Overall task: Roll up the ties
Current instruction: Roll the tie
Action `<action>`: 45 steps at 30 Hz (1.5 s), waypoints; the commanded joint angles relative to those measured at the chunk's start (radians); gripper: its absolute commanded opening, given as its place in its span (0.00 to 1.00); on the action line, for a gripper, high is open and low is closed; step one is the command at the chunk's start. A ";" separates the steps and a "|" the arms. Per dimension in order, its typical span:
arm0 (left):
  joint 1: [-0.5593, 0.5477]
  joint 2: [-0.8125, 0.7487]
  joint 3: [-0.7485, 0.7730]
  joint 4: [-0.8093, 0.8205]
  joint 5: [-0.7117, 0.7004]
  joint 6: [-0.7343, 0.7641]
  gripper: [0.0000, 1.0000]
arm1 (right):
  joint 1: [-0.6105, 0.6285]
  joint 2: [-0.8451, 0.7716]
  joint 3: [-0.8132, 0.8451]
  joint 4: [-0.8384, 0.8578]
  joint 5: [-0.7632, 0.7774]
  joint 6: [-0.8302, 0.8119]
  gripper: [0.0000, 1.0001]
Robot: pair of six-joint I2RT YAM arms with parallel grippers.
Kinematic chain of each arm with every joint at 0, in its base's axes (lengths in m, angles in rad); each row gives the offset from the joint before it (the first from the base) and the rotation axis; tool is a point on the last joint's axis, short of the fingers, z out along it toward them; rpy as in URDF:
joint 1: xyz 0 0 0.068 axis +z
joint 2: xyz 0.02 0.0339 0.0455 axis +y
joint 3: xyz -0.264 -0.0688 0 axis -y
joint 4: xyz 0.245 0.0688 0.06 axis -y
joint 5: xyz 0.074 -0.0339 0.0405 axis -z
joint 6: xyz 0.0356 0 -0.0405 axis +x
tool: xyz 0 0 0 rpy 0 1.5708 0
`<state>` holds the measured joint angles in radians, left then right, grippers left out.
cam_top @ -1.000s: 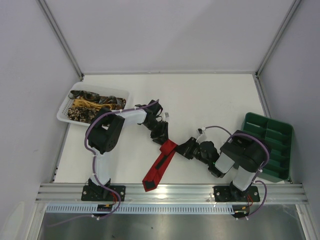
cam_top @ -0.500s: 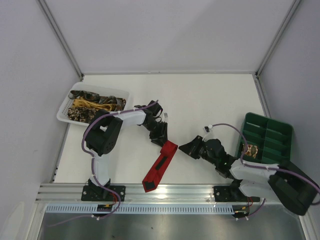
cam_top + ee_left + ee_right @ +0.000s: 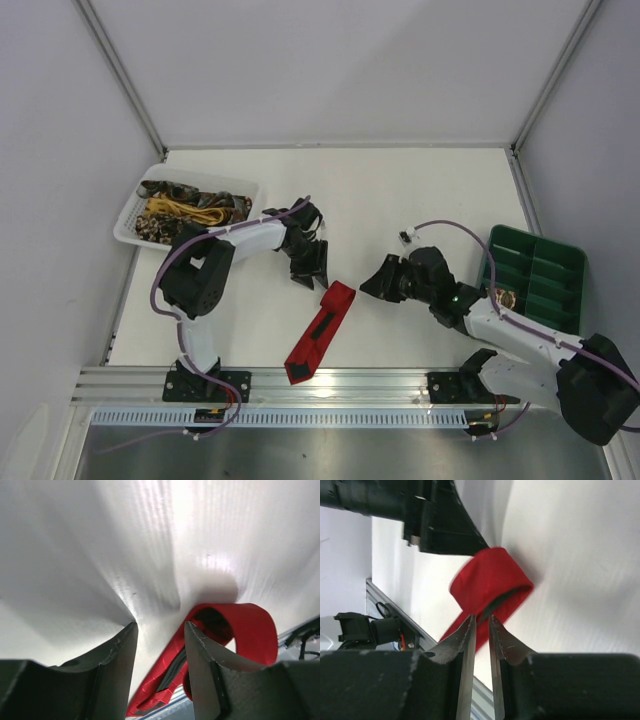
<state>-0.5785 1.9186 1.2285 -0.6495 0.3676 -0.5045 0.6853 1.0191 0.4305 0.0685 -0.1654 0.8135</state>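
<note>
Lying on the worktop (image 3: 420, 200), the red tie (image 3: 318, 333) has its far end folded over, a roll barely begun. Left tool (image 3: 159, 630) is parted and empty beside the loop; right tool (image 3: 481, 622), nearly closed, grips nothing.

A tie (image 3: 319, 333) lies diagonally at lower centre of the surface (image 3: 400, 190). The left claw (image 3: 308, 268) sits just above-left of its upper end, the right claw (image 3: 375, 285) to its right. A basket (image 3: 135, 213) holding more ties (image 3: 190, 208) sits upper left; a tray (image 3: 535, 290) sits right.
</note>
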 commanded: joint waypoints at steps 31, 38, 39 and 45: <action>0.014 -0.494 -0.345 0.330 0.093 -0.224 0.29 | -0.072 0.601 0.393 -0.045 -0.542 -0.180 0.22; -0.053 -0.471 -0.388 0.418 0.117 -0.267 0.27 | -0.075 0.622 0.373 -0.064 -0.533 -0.195 0.21; -0.063 -0.468 -0.389 0.422 0.120 -0.269 0.27 | -0.076 0.621 0.366 -0.065 -0.533 -0.195 0.21; -0.096 -0.428 -0.382 0.403 0.131 -0.256 0.27 | -0.079 0.613 0.347 -0.062 -0.537 -0.192 0.21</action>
<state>-0.6594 1.4738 0.8452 -0.2653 0.4759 -0.7448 0.6102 1.6325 0.7807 -0.0109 -0.7010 0.6312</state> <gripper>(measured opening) 0.274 0.215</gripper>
